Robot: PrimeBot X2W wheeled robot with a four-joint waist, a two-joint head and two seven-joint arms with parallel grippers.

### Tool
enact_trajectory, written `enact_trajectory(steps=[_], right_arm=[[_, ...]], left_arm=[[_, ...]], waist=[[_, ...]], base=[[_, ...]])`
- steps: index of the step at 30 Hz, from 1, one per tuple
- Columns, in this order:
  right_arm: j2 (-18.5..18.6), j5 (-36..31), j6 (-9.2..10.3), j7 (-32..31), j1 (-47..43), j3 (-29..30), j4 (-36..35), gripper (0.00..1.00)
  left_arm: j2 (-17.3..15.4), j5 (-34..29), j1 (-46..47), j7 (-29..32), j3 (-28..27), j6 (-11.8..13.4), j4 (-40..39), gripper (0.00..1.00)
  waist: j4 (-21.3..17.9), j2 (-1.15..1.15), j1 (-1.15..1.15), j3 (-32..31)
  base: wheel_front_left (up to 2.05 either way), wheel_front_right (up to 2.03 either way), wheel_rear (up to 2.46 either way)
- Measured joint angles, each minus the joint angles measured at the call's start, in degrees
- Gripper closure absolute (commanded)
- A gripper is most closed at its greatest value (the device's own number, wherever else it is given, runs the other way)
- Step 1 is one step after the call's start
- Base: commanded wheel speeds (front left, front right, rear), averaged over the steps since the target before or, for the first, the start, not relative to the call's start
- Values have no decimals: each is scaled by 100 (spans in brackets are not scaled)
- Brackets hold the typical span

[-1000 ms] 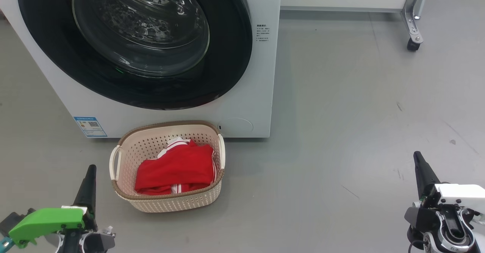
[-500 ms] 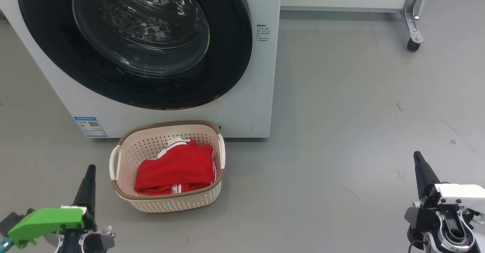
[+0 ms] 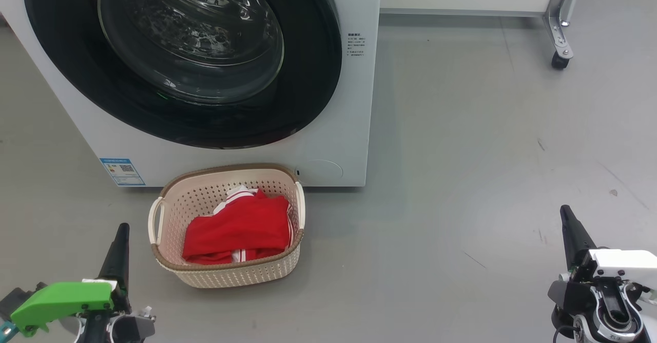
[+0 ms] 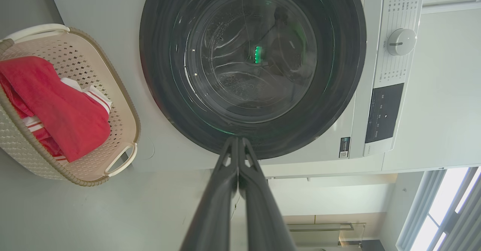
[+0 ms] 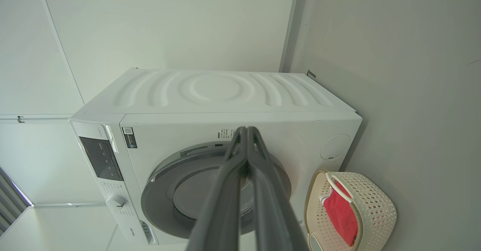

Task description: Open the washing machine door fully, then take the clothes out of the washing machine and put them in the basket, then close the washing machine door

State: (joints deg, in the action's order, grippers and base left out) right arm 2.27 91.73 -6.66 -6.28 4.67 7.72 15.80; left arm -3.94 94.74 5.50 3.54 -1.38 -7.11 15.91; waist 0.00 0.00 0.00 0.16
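Nothing is seen to have moved since the earlier frames. The bright red striped fabric clothes [image 3: 241, 227] are found in the cream perforated plastic basket [image 3: 226, 169] before the white front-loading washing machine [image 3: 354, 127], whose black-rimmed round glass door [image 3: 308, 86] is shut. The left gripper [image 3: 122, 230] and right gripper [image 3: 565, 212] are closed, empty. The task is judged done; only withdrawal is called for.

Door [image 4: 251, 67] shut, red clothes [image 4: 56, 104] in basket [image 4: 75, 52]

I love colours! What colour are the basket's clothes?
The clothes are red with white stripes; left wrist view.
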Motion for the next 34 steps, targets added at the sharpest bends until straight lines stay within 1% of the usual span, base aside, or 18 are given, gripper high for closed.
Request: enact_trajectory(steps=[34], right_arm=[[-1,0,0,0,-1,0,-1,100]], left_arm=[[0,0,-1,1,-14,0,-8,100]], waist=[[0,0,0,1]], base=[[0,0,0]])
